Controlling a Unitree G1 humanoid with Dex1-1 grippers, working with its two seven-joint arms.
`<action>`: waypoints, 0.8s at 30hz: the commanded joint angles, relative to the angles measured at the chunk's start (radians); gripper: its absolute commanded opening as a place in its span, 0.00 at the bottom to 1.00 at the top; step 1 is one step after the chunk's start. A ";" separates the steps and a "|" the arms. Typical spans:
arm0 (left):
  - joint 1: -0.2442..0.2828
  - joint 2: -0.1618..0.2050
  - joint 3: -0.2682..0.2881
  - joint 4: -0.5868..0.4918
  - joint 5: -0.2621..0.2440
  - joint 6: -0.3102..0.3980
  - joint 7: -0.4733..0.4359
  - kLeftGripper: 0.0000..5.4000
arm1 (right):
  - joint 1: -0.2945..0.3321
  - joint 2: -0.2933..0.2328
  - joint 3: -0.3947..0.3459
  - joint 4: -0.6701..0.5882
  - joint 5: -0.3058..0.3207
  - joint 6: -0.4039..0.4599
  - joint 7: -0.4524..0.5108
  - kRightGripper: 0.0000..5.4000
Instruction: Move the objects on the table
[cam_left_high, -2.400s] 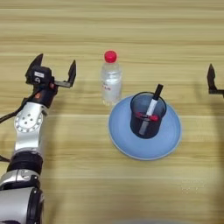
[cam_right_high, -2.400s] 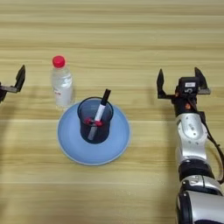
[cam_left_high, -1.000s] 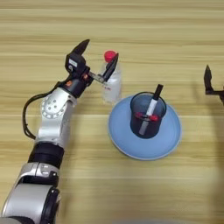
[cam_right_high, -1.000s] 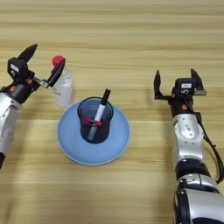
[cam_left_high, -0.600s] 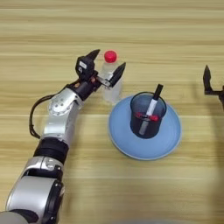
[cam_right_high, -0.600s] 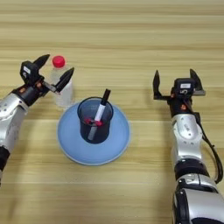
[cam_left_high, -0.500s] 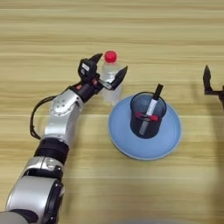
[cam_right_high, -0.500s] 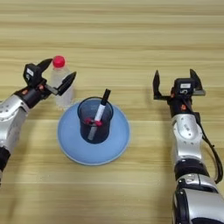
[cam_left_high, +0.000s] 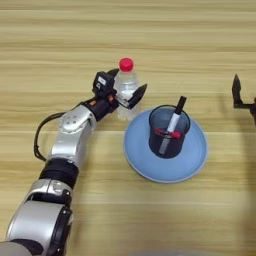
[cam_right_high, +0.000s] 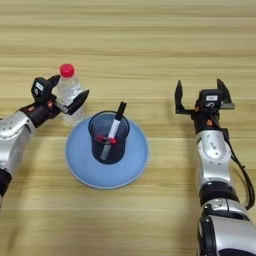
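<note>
Our left gripper (cam_left_high: 125, 89) reaches around the bottle (cam_left_high: 126, 86), its fingers spread to either side of the clear body and not yet closed on it. The bottle stands upright on the table (cam_left_high: 60, 40), just beside the plate (cam_left_high: 192, 165). The pen cup (cam_left_high: 168, 131) sits on that plate with markers inside. Our right gripper (cam_right_high: 202, 95) hovers well apart, fingers open.

Right gripper (cam_left_high: 243, 95) cut by left eye view's edge, only one finger showing. Bottle (cam_left_high: 127, 86) lower body masked by left gripper (cam_left_high: 125, 91); finger contact unclear. Marker (cam_right_high: 113, 131) lower ends blurred behind cup (cam_right_high: 108, 137) mesh.
</note>
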 joint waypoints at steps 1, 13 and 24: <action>-0.005 0.010 0.000 0.009 0.019 0.014 0.004 0.90 | -0.016 0.003 0.004 -0.008 -0.004 -0.006 -0.006 1.00; -0.005 0.019 0.004 0.016 0.018 0.021 0.004 0.70 | -0.019 0.006 0.003 -0.006 -0.002 -0.006 -0.006 1.00; 0.011 0.034 0.012 -0.032 0.008 0.022 -0.004 0.60 | -0.020 0.008 0.003 -0.006 -0.001 -0.006 -0.007 1.00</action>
